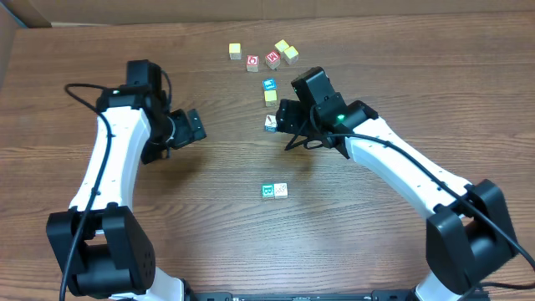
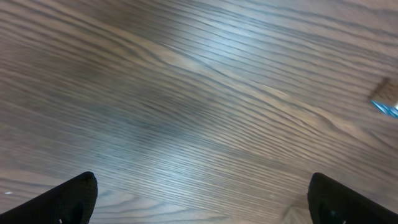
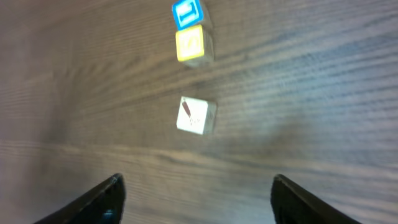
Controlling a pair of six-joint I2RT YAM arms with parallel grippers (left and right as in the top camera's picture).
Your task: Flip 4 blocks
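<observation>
A white block with a teal mark (image 1: 271, 123) lies on the table just left of my right gripper (image 1: 286, 132). In the right wrist view that white block (image 3: 196, 116) sits ahead of my right gripper (image 3: 196, 200), whose jaws are open and hold nothing. Beyond it lie a pale yellow block (image 3: 189, 43) and a blue-faced block (image 3: 188, 14). A teal-green block (image 1: 267, 191) and a cream block (image 1: 281, 191) sit side by side nearer the front. My left gripper (image 1: 194, 127) hangs wide open over bare wood (image 2: 205, 208), far left of the blocks.
At the back stand two red-faced cubes (image 1: 252, 63) (image 1: 272, 59) and three yellowish cubes (image 1: 235, 51) (image 1: 282, 46) (image 1: 290, 55). A block edge (image 2: 387, 98) shows at the right border of the left wrist view. A cardboard wall (image 1: 17, 12) runs behind the table.
</observation>
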